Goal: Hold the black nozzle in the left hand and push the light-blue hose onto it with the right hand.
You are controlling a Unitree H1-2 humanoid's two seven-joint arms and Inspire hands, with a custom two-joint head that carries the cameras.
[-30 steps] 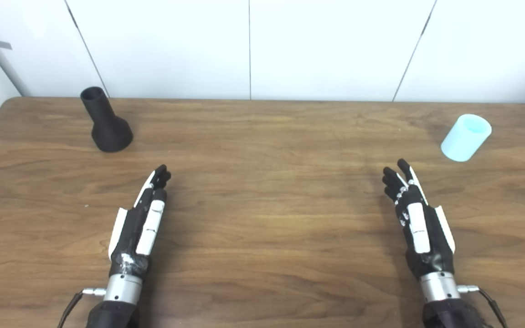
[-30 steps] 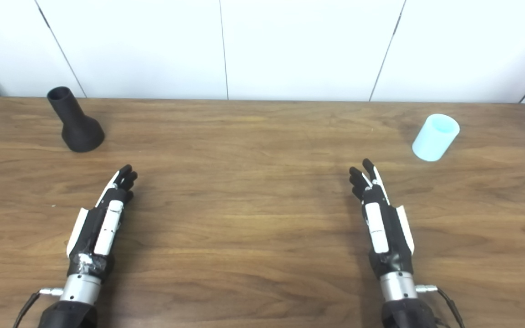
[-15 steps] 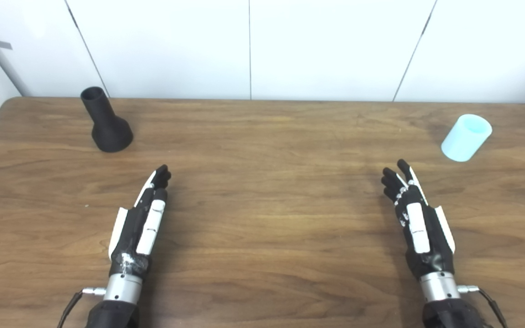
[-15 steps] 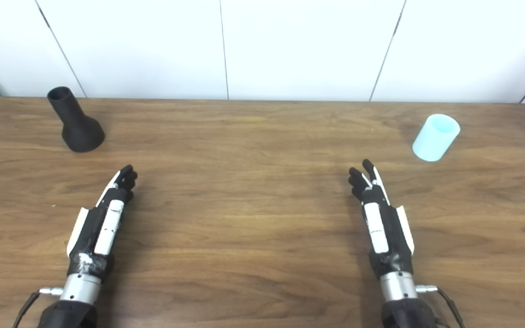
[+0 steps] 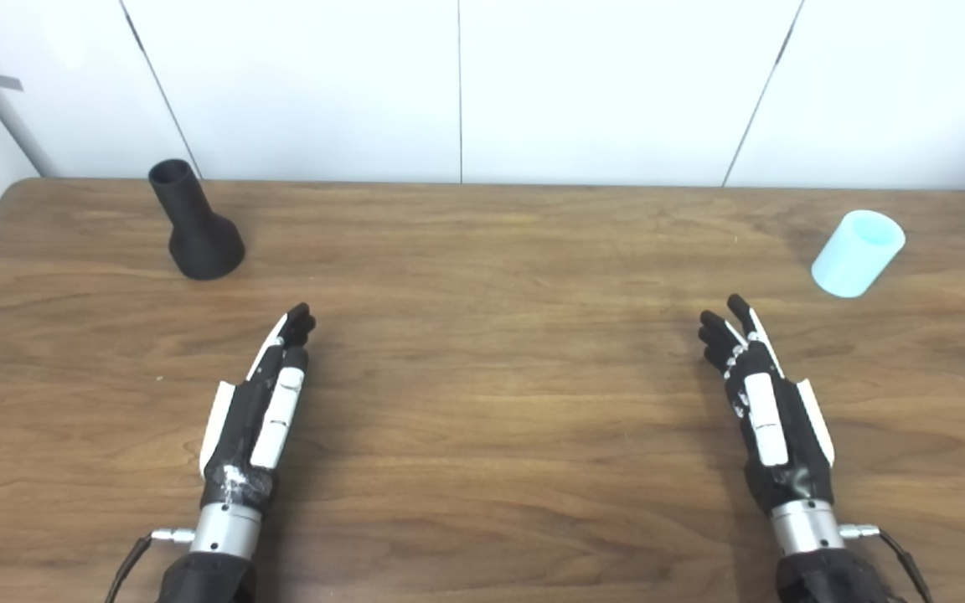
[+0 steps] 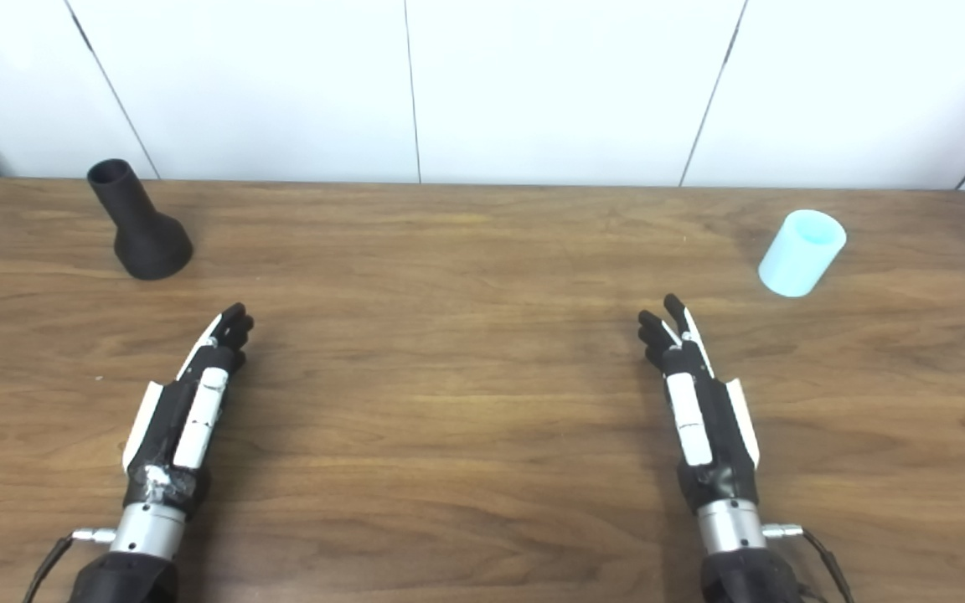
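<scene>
- A brown wood-grain table (image 5: 482, 251) fills the view, backed by plain white wall panels (image 5: 600, 84) split by thin dark seams.
- The left hand (image 5: 260, 402) lies low over the table, well short of the black nozzle, its fingers (image 5: 298, 322) stretched forward and close together, holding nothing and touching no object.
- The right hand (image 5: 763, 398) lies the same way on the other side, fingers (image 5: 721, 331) extended and slightly fanned, empty too; it sits nearer the table's front edge than the hose and a little inward of it.
- One black nozzle (image 5: 193, 226) stands on its wide flared base near the table's far left corner, narrow neck up and leaning slightly toward the wall, its open mouth showing at the top.
- One light-blue hose (image 5: 858, 253), a short stubby tube, sits far across the table from the nozzle, near the far right side, tilted with its top end toward the wall.
- Whether the hose's top is open or capped I cannot tell from here.
- The count: two hands, one nozzle, one hose piece, well apart from each other.
- Nothing sits inside the nozzle's mouth as far as can be seen.
- A thin cable (image 5: 897, 548) trails from each wrist near the table's front edge.
</scene>
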